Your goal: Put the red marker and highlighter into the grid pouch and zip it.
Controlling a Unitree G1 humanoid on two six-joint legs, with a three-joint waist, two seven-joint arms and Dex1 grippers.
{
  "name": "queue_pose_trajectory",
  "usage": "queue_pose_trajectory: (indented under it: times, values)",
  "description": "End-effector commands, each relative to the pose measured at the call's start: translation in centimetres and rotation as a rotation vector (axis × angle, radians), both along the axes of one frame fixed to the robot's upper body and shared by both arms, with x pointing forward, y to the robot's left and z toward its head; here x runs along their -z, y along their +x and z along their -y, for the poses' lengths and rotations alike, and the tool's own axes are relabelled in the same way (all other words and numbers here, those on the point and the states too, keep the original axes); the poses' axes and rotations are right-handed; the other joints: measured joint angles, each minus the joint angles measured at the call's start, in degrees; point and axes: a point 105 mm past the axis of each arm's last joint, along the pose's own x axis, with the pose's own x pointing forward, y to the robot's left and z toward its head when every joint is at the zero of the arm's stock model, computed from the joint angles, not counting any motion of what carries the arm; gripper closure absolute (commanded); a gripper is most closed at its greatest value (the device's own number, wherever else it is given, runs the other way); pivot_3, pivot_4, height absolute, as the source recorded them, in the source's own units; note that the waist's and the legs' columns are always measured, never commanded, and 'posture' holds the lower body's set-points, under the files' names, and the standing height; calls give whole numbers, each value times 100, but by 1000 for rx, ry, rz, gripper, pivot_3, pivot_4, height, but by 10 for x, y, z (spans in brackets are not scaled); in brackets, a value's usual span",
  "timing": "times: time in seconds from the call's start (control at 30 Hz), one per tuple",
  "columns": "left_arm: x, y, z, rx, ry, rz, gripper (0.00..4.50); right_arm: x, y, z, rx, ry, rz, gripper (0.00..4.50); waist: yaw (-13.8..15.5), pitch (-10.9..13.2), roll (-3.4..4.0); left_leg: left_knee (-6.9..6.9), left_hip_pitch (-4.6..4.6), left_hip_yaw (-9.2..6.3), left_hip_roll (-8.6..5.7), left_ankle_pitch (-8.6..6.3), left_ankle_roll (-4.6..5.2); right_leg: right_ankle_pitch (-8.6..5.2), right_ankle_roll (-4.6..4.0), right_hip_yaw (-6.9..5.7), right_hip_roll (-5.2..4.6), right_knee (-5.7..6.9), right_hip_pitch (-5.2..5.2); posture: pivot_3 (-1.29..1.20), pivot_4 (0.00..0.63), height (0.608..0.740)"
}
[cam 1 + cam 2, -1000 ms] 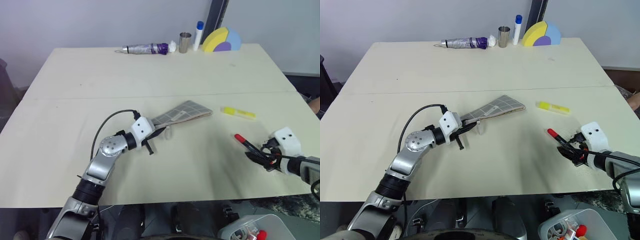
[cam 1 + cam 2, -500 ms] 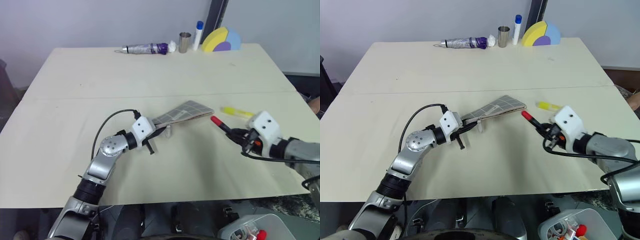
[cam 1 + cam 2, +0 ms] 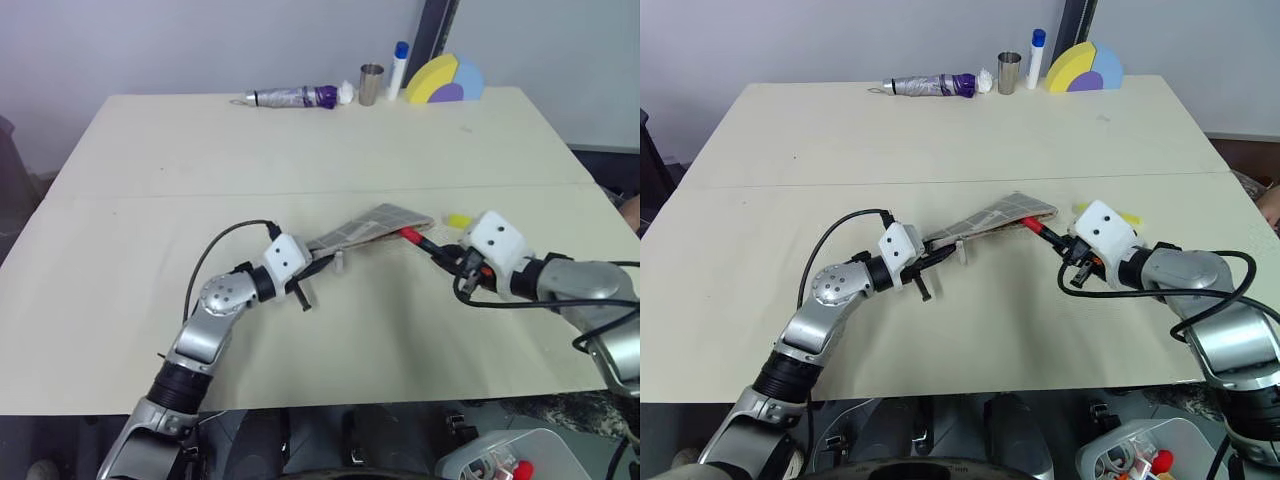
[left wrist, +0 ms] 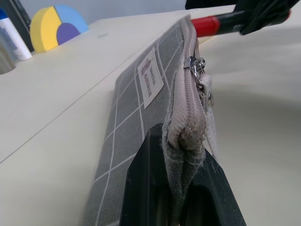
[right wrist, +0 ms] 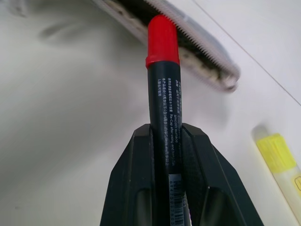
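Observation:
The grid pouch (image 3: 372, 224) lies mid-table, grey with a white grid, its near end lifted. My left gripper (image 3: 312, 263) is shut on that near end, pinching the zipper edge (image 4: 184, 117) between its fingers. The zipper pull (image 4: 201, 77) hangs beside the open seam. My right gripper (image 3: 1076, 256) is shut on the black barrel of the red marker (image 5: 162, 89). The marker's red cap (image 3: 409, 235) points at the pouch's open far end, right at its mouth. The yellow highlighter (image 3: 1127, 217) lies on the table just behind my right gripper, partly hidden by it.
Along the table's far edge stand a folded purple umbrella (image 3: 290, 97), a metal cup (image 3: 370, 84), a white tube with a blue cap (image 3: 397, 68) and a yellow-and-blue arch block (image 3: 443, 80). A bin of small items (image 3: 500, 460) sits below the front right corner.
My right gripper has carried the red marker up and left from near the front right edge to the pouch's mouth. The left gripper has kept its hold on the pouch.

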Motion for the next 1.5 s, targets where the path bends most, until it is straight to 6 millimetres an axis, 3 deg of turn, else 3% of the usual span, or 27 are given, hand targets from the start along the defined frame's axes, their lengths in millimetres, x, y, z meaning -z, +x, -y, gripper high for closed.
queue_pose_trajectory:
  times: [0.03, 0.33, 0.53, 0.67, 0.7, 0.77, 0.9, 1.0, 1.13, 1.27, 1.4, 1.5]
  values:
    - [-9, -7, 5, 43, 11, 52, 4500, -11, 2, -4, -30, -48, 47, 4229, 0, 0, 0, 0, 0, 0, 0, 0, 0, 0, 0, 0, 0, 0, 0, 0, 150, 740]
    - [1, -22, 17, 191, 188, 144, 4500, 0, -11, -34, -314, -359, 67, 4229, -5, 0, 2, 0, -2, 2, 0, 0, 0, 0, -1, 0, -1, 0, -5, 0, 150, 740]
    - [7, -30, 19, 259, 229, 138, 4500, 0, -17, -65, -450, -358, 98, 4229, -7, 0, 2, 0, -2, 2, 2, 0, 0, 0, -1, 0, 0, 1, -6, 0, 150, 740]
    - [5, -29, 16, 250, 220, 126, 4500, -6, -14, -68, -424, -303, 99, 4229, 2, 0, 1, 1, -4, 1, 2, 0, 0, 0, -1, -1, -2, 1, -6, 0, 150, 740]
    - [4, -28, 15, 247, 217, 123, 4500, -9, -14, -67, -412, -287, 97, 3190, 1, 0, 1, 2, -5, 1, 2, 0, 0, 0, -2, -1, -2, 1, -6, 0, 150, 740]
    - [3, -27, 13, 234, 205, 108, 4500, -17, -14, -66, -401, -265, 104, 2183, 0, 0, 2, 3, -5, 1, 2, 0, 0, 0, -1, -2, -3, 1, -6, 0, 150, 740]
    - [-1, -19, 7, 167, 138, 52, 4500, -45, -16, -54, -351, -194, 140, 166, -1, 0, 2, 3, -5, -1, 2, 0, 0, 0, -2, -4, -3, 1, -5, 0, 150, 740]
    - [-4, -13, 3, 114, 74, -3, 4500, -63, -17, -40, -289, -98, 141, 166, 1, 0, 1, 4, -4, -2, 2, 0, 0, 0, -1, -5, -3, 1, -2, 0, 150, 740]
    - [-15, 5, -4, -36, -118, -124, 4500, -64, 0, 9, -53, -28, 143, 166, 15, 0, -2, 10, -4, -10, 1, 0, 1, 0, -1, -12, -4, 0, 6, 0, 150, 740]
    - [-19, 14, -4, -121, -174, -157, 4500, -30, 26, 63, 254, 60, 92, 166, -17, -1, -1, 12, 5, -10, 2, -1, 2, 1, -1, -12, -1, 2, 12, 0, 150, 740]
    - [-17, 17, 0, -146, -154, -153, 4500, -6, 47, 84, 367, 91, 83, 166, -29, -3, 5, 9, 14, -6, 0, 0, 1, 1, -1, -7, 0, 4, 17, 0, 150, 740]
    - [-16, 18, 1, -153, -143, -149, 4500, 0, 64, 95, 417, 114, 96, 166, -33, -4, 11, 5, 18, 4, 0, 0, 0, 1, -1, 1, 0, 5, 14, 0, 150, 740]
